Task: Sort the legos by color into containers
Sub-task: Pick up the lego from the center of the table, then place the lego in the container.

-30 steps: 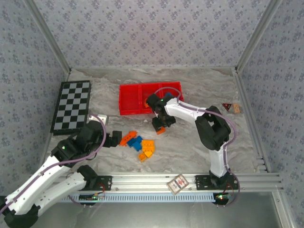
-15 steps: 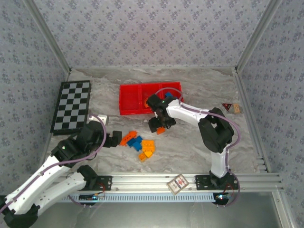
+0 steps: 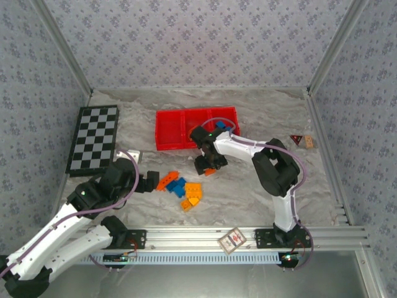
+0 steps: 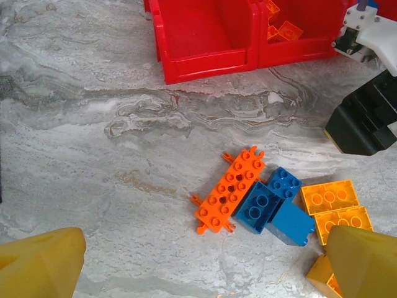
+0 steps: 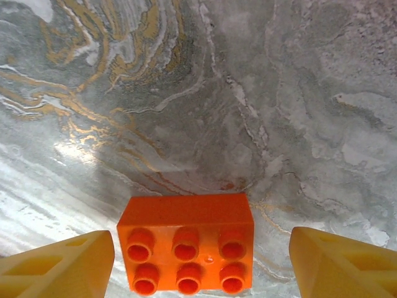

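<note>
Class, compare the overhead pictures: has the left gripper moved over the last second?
No. The left gripper holds the same spot relative to the checkered board.

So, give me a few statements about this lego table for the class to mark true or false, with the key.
1. The orange brick lies untouched between the right gripper's open fingers. True.
2. The left gripper grips a blue brick. False: it is open and empty.
3. The red tray's leftmost compartment holds blue bricks. False: it is empty.
4. The checkered board lies left of the red tray. True.
</note>
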